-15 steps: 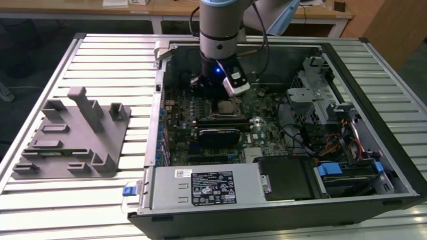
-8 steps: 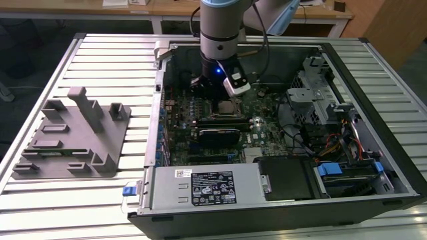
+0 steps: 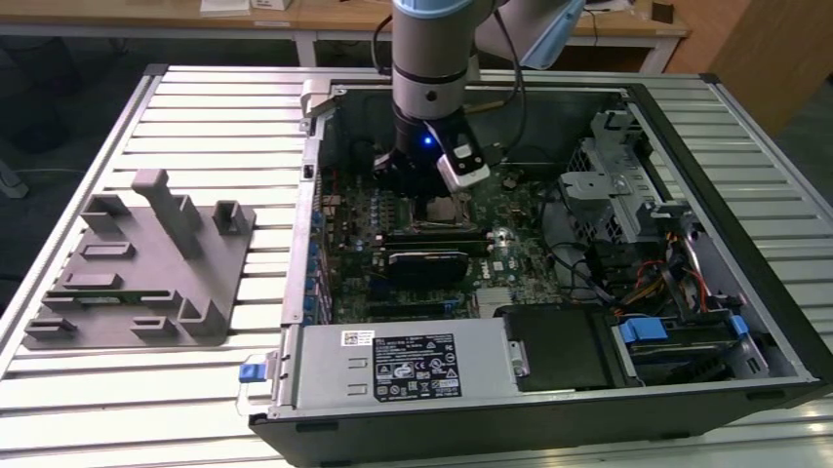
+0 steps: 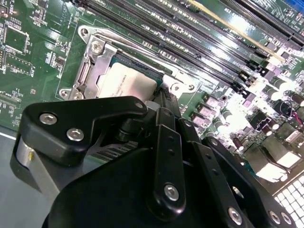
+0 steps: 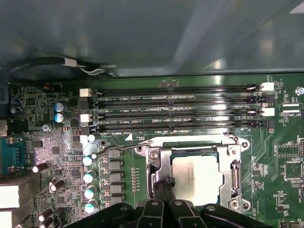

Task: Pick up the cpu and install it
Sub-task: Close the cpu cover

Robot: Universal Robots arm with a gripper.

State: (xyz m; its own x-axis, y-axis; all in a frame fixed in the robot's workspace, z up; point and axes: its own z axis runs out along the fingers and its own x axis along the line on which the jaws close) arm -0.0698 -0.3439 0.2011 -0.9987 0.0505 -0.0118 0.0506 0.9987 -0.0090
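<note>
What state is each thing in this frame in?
cpu: lying flat inside the motherboard socket.
gripper: shut, tips together at the cpu's edge, low over the board.
computer case: lying on its side, side panel off, insides exposed.

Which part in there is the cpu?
Inside the open computer case lies a green motherboard. Beside its long black memory slots sits a metal socket frame. The cpu is the flat silvery-white square within it, the only smooth pale plate there.
</note>
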